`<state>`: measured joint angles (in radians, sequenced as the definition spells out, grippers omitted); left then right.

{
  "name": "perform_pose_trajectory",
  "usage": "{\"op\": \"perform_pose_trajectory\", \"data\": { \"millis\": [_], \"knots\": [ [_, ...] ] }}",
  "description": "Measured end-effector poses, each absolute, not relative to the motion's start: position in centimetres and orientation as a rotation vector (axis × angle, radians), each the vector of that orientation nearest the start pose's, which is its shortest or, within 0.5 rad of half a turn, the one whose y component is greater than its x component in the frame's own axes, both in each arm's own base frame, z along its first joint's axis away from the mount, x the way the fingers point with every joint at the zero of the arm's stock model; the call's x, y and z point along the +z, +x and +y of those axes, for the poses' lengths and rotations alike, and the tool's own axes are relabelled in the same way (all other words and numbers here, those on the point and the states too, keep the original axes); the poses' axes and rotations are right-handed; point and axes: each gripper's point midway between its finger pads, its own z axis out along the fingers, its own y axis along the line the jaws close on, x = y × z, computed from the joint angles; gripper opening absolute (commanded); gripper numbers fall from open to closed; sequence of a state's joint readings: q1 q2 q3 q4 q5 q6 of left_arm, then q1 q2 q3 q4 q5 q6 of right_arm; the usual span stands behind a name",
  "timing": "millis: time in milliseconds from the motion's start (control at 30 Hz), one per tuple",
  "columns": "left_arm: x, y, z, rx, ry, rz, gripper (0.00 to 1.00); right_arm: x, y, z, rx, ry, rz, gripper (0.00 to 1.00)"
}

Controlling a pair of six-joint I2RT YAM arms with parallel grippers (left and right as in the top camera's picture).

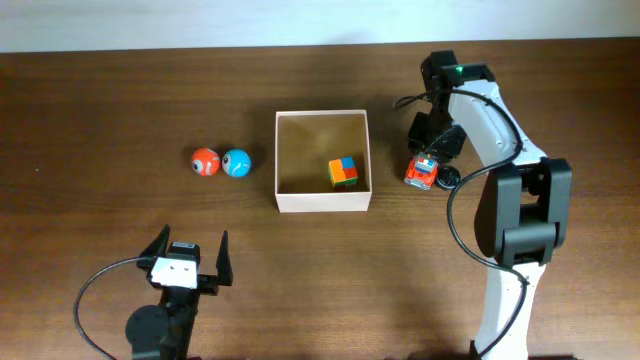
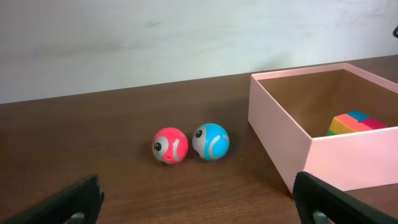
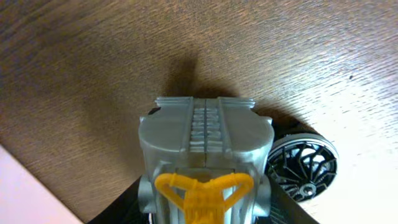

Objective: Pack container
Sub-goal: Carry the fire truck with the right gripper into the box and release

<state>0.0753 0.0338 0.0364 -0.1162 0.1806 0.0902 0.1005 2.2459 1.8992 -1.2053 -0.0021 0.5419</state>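
Closest to my side of the table (image 1: pixel 90 230), the left gripper (image 1: pixel 192 244) hovers with its two black fingers (image 2: pixel 69 203) spread wide and nothing between them; it is plainly released. From its wrist camera I look across bare brown wood toward two small toy balls. The red ball (image 1: pixel 205 161) and the blue ball (image 1: pixel 236 162) lie side by side, touching or very nearly so, each marked with grey and a little eye-like dot. They sit just to the left of the container (image 1: pixel 322 203), apart from its wall.

That container, a square shallow cardboard box with pale outer walls and a tan inside, stands near the middle of the table, open at the top. Inside it, toward the near right corner, lies a multicoloured cube (image 1: pixel 344 171) showing orange, green, blue and yellow faces.

Just right of the box, outside it, is a red and white toy car (image 1: pixel 421 173) on the wood. The right gripper (image 1: pixel 430 158) is down directly over it. Its wrist camera is filled by the car's grey ribbed body with a yellow piece, and one black spoked wheel (image 3: pixel 303 163) shows beside it. Those fingers are clenched on the car.
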Motion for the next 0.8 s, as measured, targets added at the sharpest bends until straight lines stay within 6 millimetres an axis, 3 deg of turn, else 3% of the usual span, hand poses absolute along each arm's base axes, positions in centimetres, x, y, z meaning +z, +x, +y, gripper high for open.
{"op": "perform_pose_trajectory", "data": {
  "millis": [233,367,467,633,800],
  "knots": [
    [15.6,24.4,-1.3,-0.028,0.149,1.676,0.99,7.0,43.9,4.7,0.028,0.683,3.053,0.41],
    [15.6,24.4,-1.3,-0.028,0.148,1.676,0.99,10.6,44.8,5.4,0.072,0.659,3.020,0.43],
    [15.6,24.4,-1.3,-0.028,0.148,1.676,0.99,14.5,45.8,6.6,0.109,0.598,2.956,0.44],
    [15.6,24.4,-1.3,-0.028,0.148,1.676,0.99,20.4,46.7,12.1,0.201,0.376,2.835,0.46],
    [15.6,24.4,-1.3,-0.028,0.148,1.676,0.99,22.4,45.8,19.4,0.276,0.156,2.774,0.46]
  ]
}}
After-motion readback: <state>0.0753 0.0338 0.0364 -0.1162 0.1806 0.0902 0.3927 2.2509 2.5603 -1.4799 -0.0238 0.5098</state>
